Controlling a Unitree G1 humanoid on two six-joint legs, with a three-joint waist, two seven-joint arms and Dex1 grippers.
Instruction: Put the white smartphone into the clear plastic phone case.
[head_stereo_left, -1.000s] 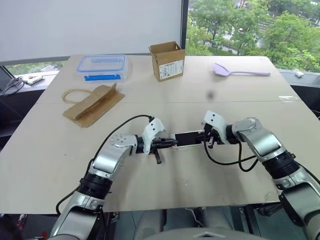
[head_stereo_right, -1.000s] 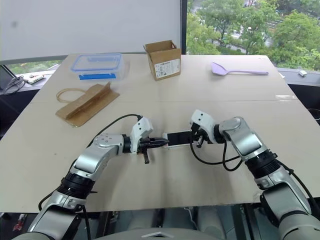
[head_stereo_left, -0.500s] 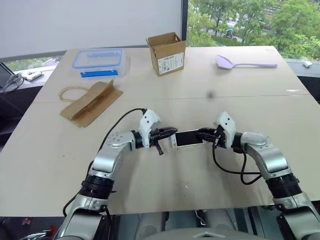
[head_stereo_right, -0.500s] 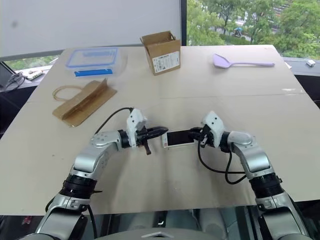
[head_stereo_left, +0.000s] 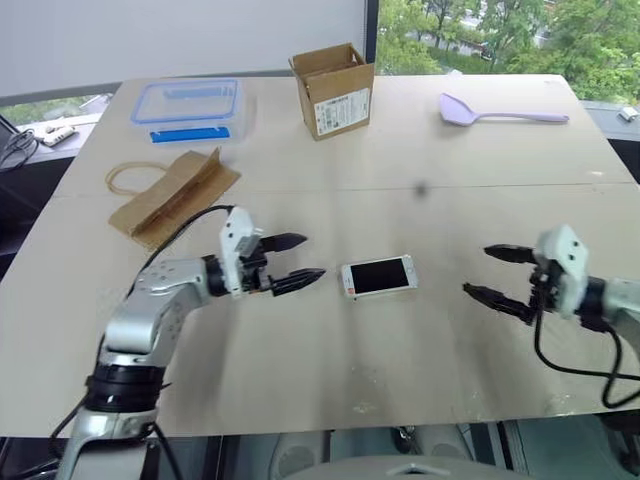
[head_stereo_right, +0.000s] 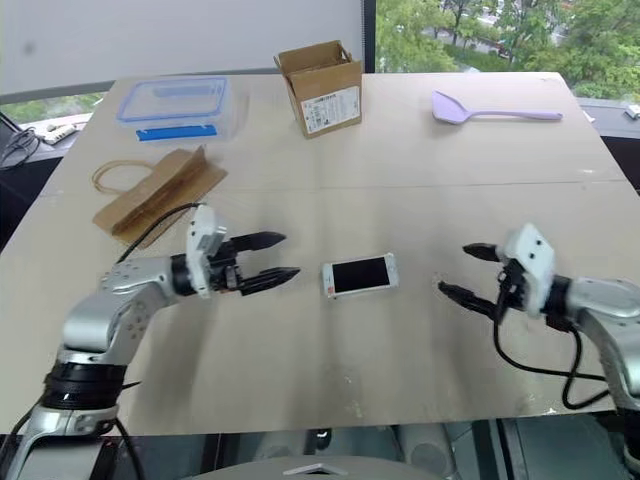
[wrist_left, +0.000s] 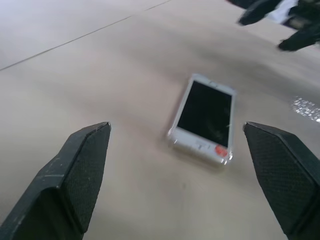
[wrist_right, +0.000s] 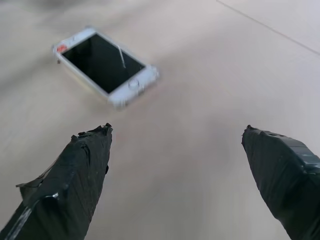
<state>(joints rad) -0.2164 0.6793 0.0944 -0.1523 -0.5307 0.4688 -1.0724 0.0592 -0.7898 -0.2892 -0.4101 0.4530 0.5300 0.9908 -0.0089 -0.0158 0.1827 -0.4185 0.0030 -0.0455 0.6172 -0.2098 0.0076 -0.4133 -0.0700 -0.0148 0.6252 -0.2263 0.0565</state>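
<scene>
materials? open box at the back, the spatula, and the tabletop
Open box: looks like corrugated cardboard, matte brown, raw flaps up, white printed label on its side.
Spatula: probably plastic or silicone, smooth uniform pale lilac; can't tell which.
Tabletop: seems to be light wood or laminate board, matte beige, with a seam line running across it.

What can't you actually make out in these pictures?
- Whether the clear plastic phone case is on the white smartphone: too transparent in the eye views, blurred in the left wrist view.
- Label text on the cardboard box: too small.
- Contents of the lidded clear box: unclear.
</scene>
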